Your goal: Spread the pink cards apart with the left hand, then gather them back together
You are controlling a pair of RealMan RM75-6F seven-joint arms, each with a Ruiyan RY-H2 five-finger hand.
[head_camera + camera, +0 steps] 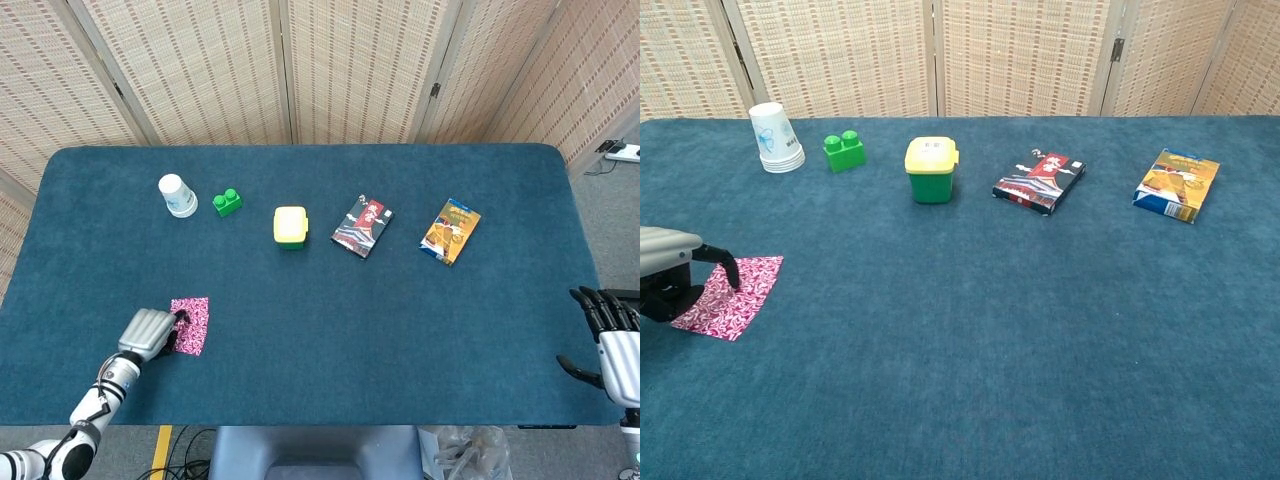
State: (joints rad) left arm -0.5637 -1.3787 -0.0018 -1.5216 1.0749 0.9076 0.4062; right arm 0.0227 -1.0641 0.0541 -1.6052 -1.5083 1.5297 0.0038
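The pink cards (192, 322) (736, 297) lie as one patterned stack flat on the blue table, near its front left. My left hand (148, 332) (675, 275) sits over the stack's left edge, fingers curled down with dark fingertips (731, 274) touching the top card. It grips nothing. My right hand (612, 340) hovers off the table's front right corner, fingers apart and empty; the chest view does not show it.
Along the back of the table stand white stacked cups (177, 196), a green block (227, 202), a yellow-lidded green tub (290, 226), a dark red packet (363, 227) and an orange-blue box (451, 231). The table's front edge (320, 422) lies close behind the left hand.
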